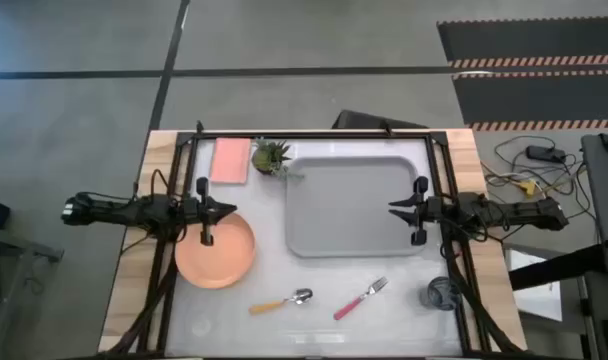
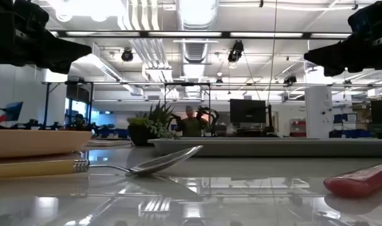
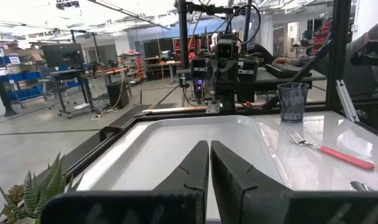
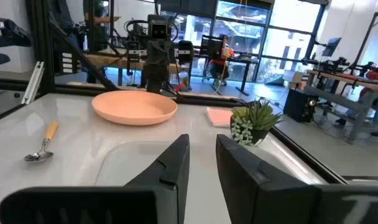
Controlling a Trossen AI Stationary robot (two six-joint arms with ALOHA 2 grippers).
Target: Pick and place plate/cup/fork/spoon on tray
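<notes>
Left gripper (image 1: 232,210) shut, empty, over the plate (image 1: 215,251) rim; right gripper (image 1: 394,209) narrowly parted, empty, over the tray (image 1: 350,205) edge. The high and left wrist views show the cup (image 1: 443,294), behind-right of it. Fork (image 1: 360,298) and spoon (image 1: 280,301) lie diagonal, heads toward the tray.

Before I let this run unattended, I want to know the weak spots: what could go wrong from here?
1. The plate lies partly under the shut left gripper; a flat plate gives fingers little to pinch, so it may slide.
2. The small potted plant stands right at the tray corner; a carried plate could topple it.
3. The cup sits near the table's front right edge, beside the frame; a nudge from the right gripper could knock it off.
</notes>
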